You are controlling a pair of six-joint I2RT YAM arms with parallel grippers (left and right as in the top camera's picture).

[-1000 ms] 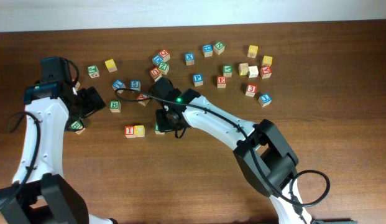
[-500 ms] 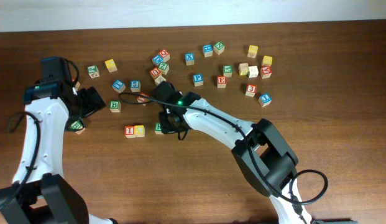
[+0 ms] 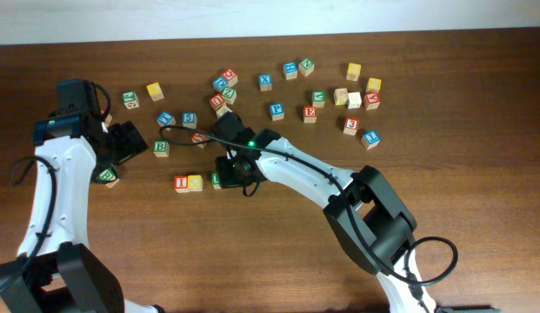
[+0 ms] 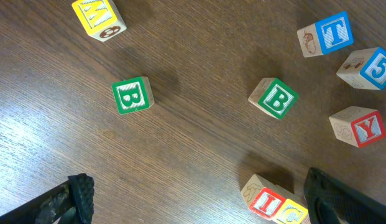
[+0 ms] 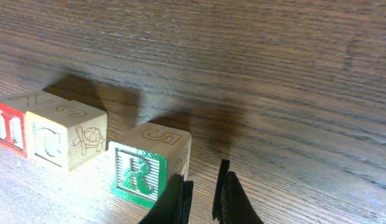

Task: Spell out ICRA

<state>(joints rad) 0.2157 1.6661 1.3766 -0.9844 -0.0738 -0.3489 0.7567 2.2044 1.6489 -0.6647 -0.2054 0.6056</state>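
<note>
- Near table point(image 3: 165, 252) centre, seen from overhead: I cube point(image 3: 181, 183) and C cube point(image 3: 195, 183) pressed side by side, R cube point(image 3: 216, 180) next in line on the right, half hidden under right end effector point(image 3: 233, 178).
- From right wrist cam: same row reading I, C, R left to right. R set slightly nearer the camera than C and just beside it, contact not clear.
- Right end effector clenched: fingers point(image 5: 233, 202) nearly together, nothing between them, tips low by the table.
- R cube directly left of those fingers, outside the gap. Lower right corner overlapped by the nearer finger, touching or not: cannot tell.
- Left end effector point(image 3: 135, 143) released: spread wide, gripping nothing, well left of the row and further back on the table.
- From left wrist cam: I and C cubes at bottom right, just inside the finger on that side. Green B cube point(image 4: 132, 95) and second green B cube point(image 4: 273, 98) further up, well apart from each other, both clear of the fingers.
</note>
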